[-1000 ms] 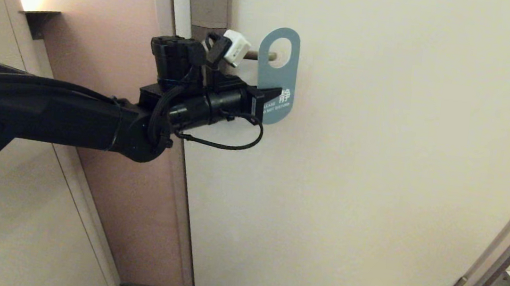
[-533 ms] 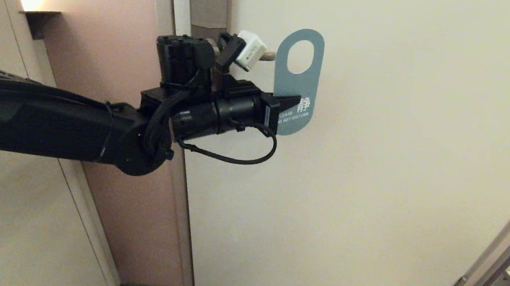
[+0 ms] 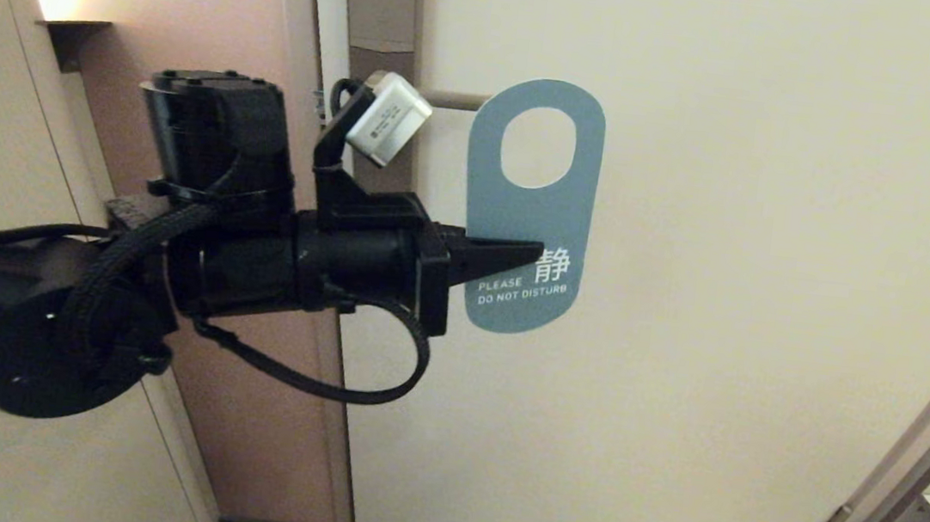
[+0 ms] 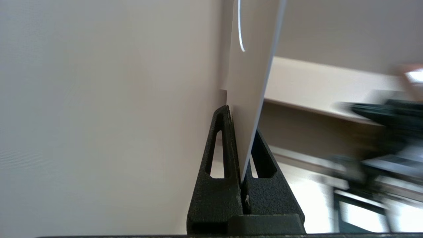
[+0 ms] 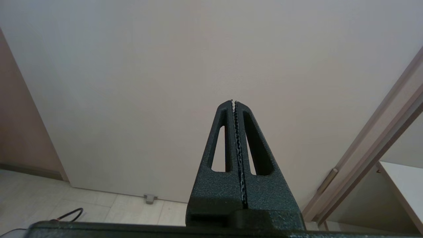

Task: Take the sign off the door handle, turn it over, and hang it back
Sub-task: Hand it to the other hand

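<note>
Before the pale door (image 3: pixel 684 319), the left gripper (image 3: pixel 530 255) pinches the blue oblong card sign (image 3: pixel 528 224), clear of the beige-grey metal door handle (image 3: pixel 452 100); the right gripper (image 5: pixel 233 101) is pressed together.

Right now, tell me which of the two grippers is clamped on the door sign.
The left gripper: its fingers pinch the blue "PLEASE DO NOT DISTURB" sign, held clear of the door handle. The right gripper is shut on nothing, pointing at the bare door.

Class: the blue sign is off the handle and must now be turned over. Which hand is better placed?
Left. The left hand already pinches the sign; the right hand is shut on nothing.
</note>
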Available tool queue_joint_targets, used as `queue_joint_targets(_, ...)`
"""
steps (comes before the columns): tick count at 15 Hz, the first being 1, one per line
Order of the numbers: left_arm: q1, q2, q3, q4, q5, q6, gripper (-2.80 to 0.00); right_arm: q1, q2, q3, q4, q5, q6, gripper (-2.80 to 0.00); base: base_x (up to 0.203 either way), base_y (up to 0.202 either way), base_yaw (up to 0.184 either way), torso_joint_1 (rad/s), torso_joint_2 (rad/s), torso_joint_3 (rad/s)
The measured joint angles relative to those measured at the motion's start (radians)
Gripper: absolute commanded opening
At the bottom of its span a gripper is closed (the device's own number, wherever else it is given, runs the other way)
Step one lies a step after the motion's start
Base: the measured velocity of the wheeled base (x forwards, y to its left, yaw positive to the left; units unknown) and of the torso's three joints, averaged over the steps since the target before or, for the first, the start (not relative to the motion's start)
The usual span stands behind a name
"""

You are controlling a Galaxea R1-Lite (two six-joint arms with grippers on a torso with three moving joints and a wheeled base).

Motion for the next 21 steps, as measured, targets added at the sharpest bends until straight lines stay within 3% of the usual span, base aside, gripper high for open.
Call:
queue_joint_targets(4, -0.001, -0.156, 0.119, -0.002, -0.222, -0.169, -2.8, 0.0, 0.0, 0.0, 0.0, 0.0, 0.0, -2.8, 0.0, 0.0, 0.0, 0.0, 0.0, 0.0)
queue_joint_targets(8, -0.003, -0.21, 0.16, -0.003, -0.392, -0.211, -2.8, 0.0, 0.0, 0.0, 0.0, 0.0, 0.0, -2.8, 0.0, 0.0, 0.0, 0.0, 0.0, 0.0)
queue_joint_targets(11, -0.005, -0.174, 0.166, -0.039, -0.408, -0.208, -2.8, 0.0, 0.0, 0.0, 0.0, 0.0, -0.003, -2.8, 0.0, 0.0, 0.0, 0.0, 0.0, 0.0)
queue_joint_targets(15, -0.004, -0.041, 0.159, -0.227, -0.41, -0.211, -2.8, 0.0, 0.0, 0.0, 0.0, 0.001, -0.002, -2.8, 0.0, 0.0, 0.0, 0.0, 0.0, 0.0)
queue_joint_targets(21, -0.007, 0.195, -0.003, -0.349, -0.457, -0.212, -2.8, 0.0, 0.0, 0.0, 0.0, 0.001, -0.003, -2.8, 0.0, 0.0, 0.0, 0.0, 0.0, 0.0)
